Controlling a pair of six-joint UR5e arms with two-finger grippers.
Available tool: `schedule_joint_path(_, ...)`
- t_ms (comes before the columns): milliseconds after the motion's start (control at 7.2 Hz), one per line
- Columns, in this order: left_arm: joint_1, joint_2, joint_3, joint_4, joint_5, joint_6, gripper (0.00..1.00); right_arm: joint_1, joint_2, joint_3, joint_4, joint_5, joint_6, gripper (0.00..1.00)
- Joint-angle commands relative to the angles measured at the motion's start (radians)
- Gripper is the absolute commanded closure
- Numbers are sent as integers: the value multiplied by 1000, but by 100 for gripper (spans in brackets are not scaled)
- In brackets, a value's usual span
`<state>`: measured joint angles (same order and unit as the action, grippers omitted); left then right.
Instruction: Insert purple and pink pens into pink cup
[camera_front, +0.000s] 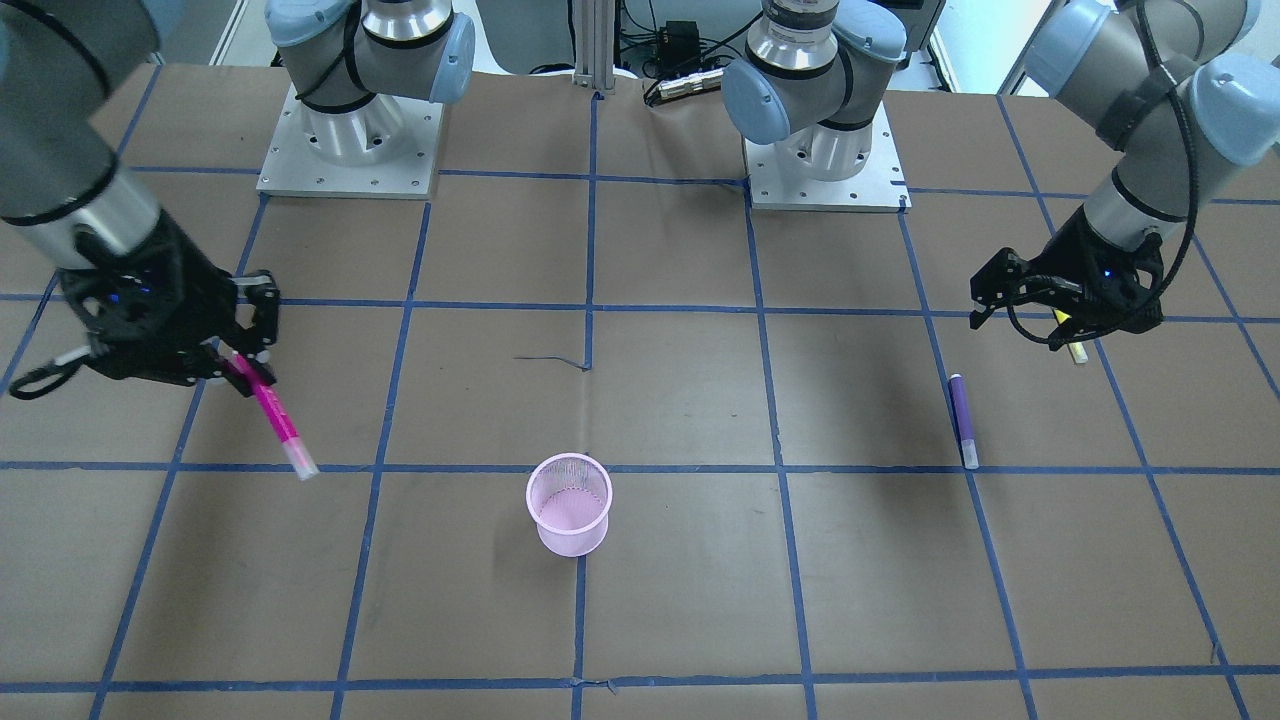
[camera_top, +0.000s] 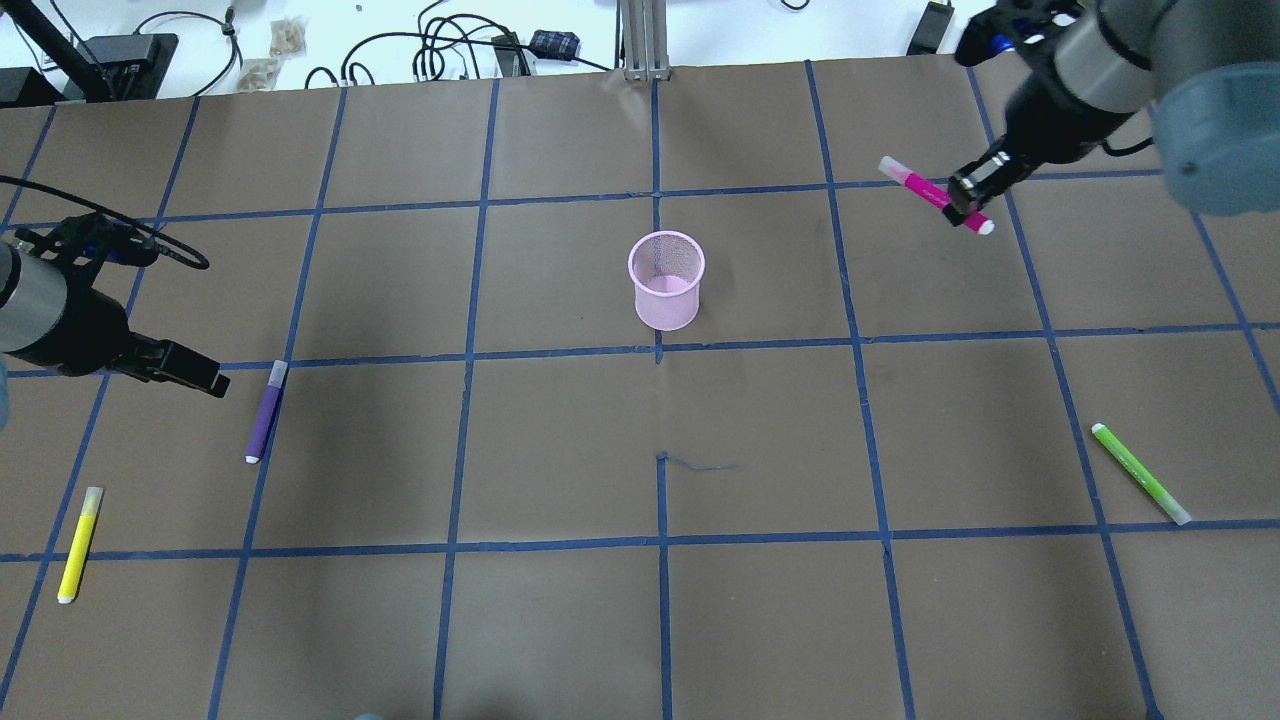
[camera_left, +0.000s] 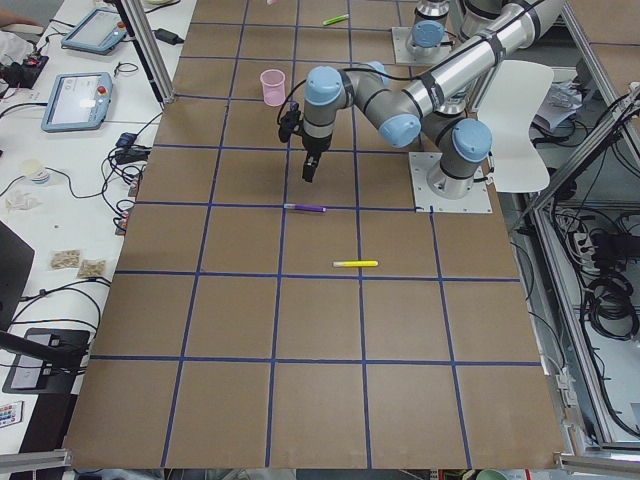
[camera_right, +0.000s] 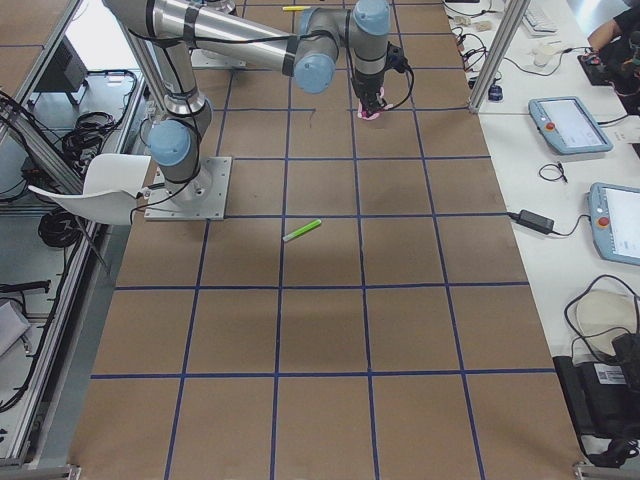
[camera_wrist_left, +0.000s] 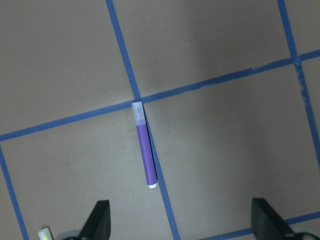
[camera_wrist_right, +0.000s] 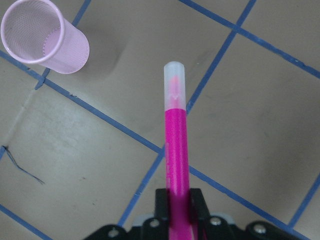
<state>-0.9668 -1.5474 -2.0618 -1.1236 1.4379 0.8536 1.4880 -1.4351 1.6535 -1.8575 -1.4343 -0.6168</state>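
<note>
The pink mesh cup (camera_front: 569, 505) (camera_top: 666, 280) stands upright and empty near the table's middle. My right gripper (camera_top: 965, 205) (camera_wrist_right: 177, 205) is shut on the pink pen (camera_top: 925, 190) (camera_wrist_right: 175, 145) (camera_front: 272, 420) and holds it tilted above the table, well to the side of the cup (camera_wrist_right: 45, 37). The purple pen (camera_top: 264, 412) (camera_front: 964, 420) (camera_wrist_left: 145, 152) lies flat on a blue tape line. My left gripper (camera_top: 205, 378) (camera_wrist_left: 182, 220) (camera_front: 985, 300) is open and empty, hovering above the table just beside the purple pen.
A yellow pen (camera_top: 78, 545) lies on the left side near my left arm. A green pen (camera_top: 1140, 473) lies on the right side. The two arm bases (camera_front: 350, 140) (camera_front: 825, 150) stand at the robot's edge of the table. Blue tape lines grid the brown surface.
</note>
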Motion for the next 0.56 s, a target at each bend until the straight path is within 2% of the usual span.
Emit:
schedule_joint_path(0, 63, -77, -61, 127, -24, 38, 5, 257, 184, -136, 17, -112, 207, 100)
schedule_joint_path(139, 68, -111, -110, 240, -24, 38, 4, 328, 261, -217, 74, -162, 283, 100)
schedule_joint_path(278, 68, -140, -122, 281, -25, 36, 4, 371, 298, -288, 160, -187, 320, 100)
schedule_joint_path(417, 74, -169, -129, 286, -30, 35, 6, 389, 304, -320, 238, -219, 322, 100)
